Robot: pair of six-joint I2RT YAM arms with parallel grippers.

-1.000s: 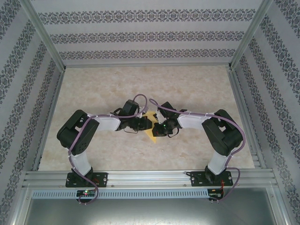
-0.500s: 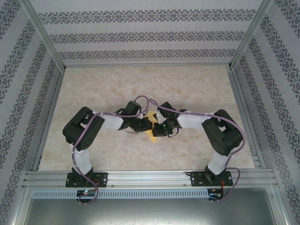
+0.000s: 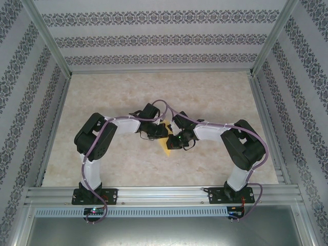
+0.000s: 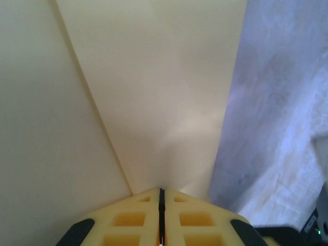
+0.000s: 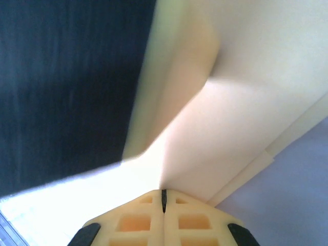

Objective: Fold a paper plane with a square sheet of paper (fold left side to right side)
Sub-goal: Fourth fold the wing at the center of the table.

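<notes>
Marbled tabletop (image 3: 215, 102): partly folded yellow paper sheet (image 3: 166, 147) sitting at its middle. Left gripper (image 4: 161, 190) and right gripper (image 5: 164, 192) meeting there, left jaws slightly open, right jaws together, pinching the sheet. Risk: arms pulling apart, tearing thin paper; uneven pull skewing the crease.

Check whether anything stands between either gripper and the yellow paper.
Nothing visible does. The left gripper is slightly open and the right gripper is shut on the yellow paper, which runs straight out from their tips with no other object between.
</notes>
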